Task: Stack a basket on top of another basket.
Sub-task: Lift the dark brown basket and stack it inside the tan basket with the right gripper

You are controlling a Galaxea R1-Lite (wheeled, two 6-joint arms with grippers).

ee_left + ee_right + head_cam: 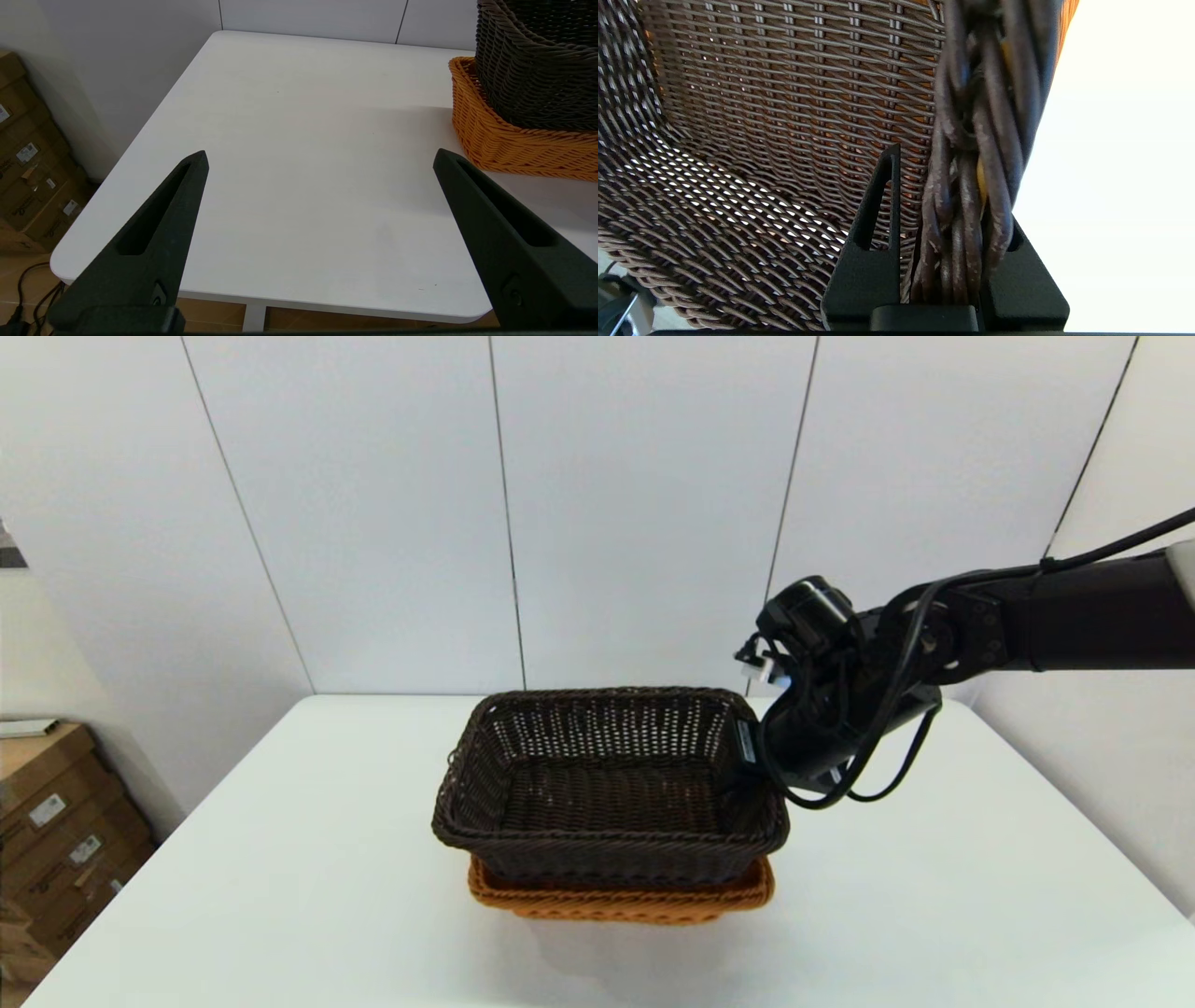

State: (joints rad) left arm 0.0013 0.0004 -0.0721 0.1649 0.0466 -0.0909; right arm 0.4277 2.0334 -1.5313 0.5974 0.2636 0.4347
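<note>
Where the white desk (280, 859) carries the pair, the dark brown wicker basket (607, 784) sits nested in the orange-tan wicker basket (621, 899). Right pincer (948, 219): clenched on the dark basket's right rim. Left pincer (320, 158): released, hovering away from the baskets.

No legible text, brand or number found. Small white labels on the cardboard boxes (56, 821) beside the surface (280, 896) carry print too small to read. No signs observed.
</note>
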